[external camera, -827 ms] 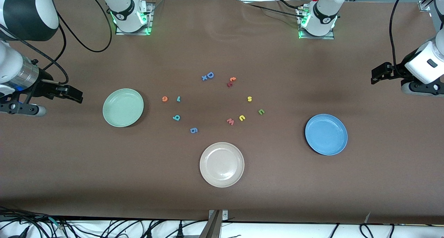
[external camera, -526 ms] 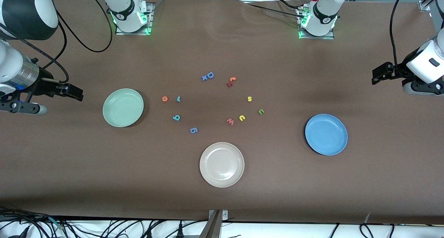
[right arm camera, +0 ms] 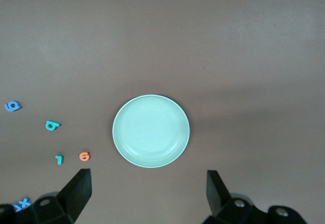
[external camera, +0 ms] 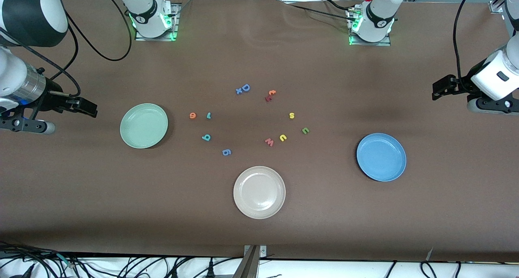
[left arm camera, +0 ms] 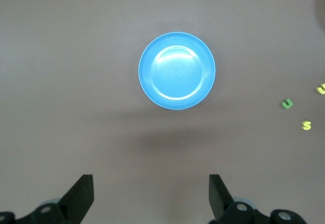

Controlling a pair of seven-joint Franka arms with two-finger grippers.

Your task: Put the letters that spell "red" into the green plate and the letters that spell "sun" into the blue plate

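The right arm reaches out from its base and hangs up in the air at its own end of the table. The right gripper [external camera: 87, 107] has its two fingers [right arm camera: 76, 191] spread wide apart and holds nothing. The left arm hangs up in the air at its end too. The left gripper [external camera: 440, 87] is wide too, its fingers [left arm camera: 81, 196] apart, with nothing in it

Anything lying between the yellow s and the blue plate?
Only the dark green n lies near that line from the yellow s to the blue plate; otherwise bare table, per the front view.
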